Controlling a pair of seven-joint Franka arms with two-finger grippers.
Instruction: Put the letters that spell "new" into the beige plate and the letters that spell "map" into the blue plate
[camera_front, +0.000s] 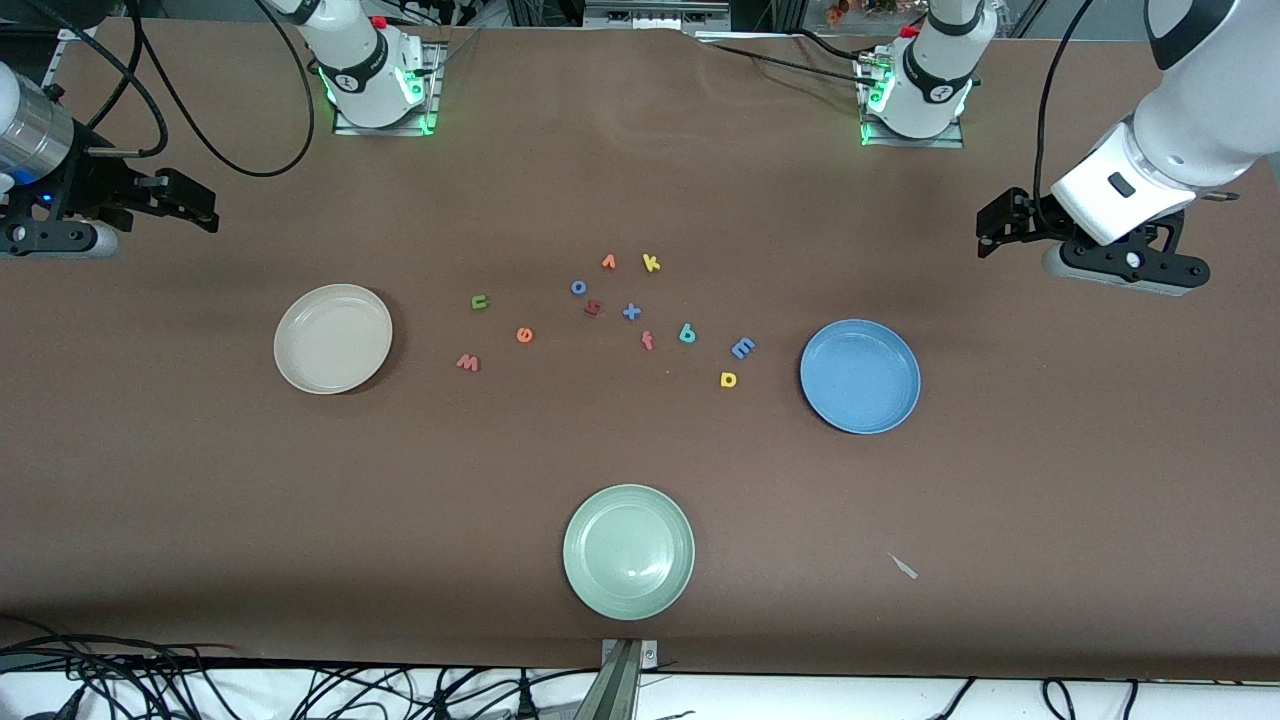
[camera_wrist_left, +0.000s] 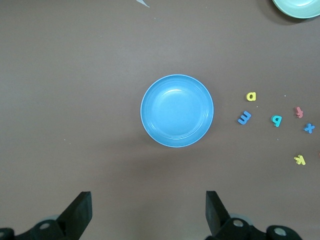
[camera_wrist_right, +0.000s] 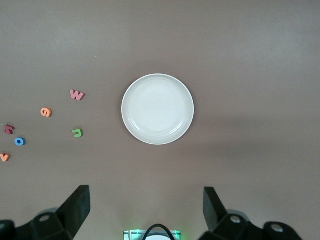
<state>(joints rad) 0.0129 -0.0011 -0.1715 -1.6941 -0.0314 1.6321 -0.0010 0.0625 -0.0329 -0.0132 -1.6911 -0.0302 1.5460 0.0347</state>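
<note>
Left gripper (camera_wrist_left: 147, 215) hangs over the table's left-arm end, jaws open, empty. Right gripper (camera_wrist_right: 145, 212), apparently likewise, hangs over the right-arm end. Both arms wait.

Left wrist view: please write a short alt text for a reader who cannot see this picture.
A blue plate sits empty on a brown table, seen from above with the left tool open over the table. Beside the plate lie small foam letters: a yellow a, a blue m and a teal p.
</note>
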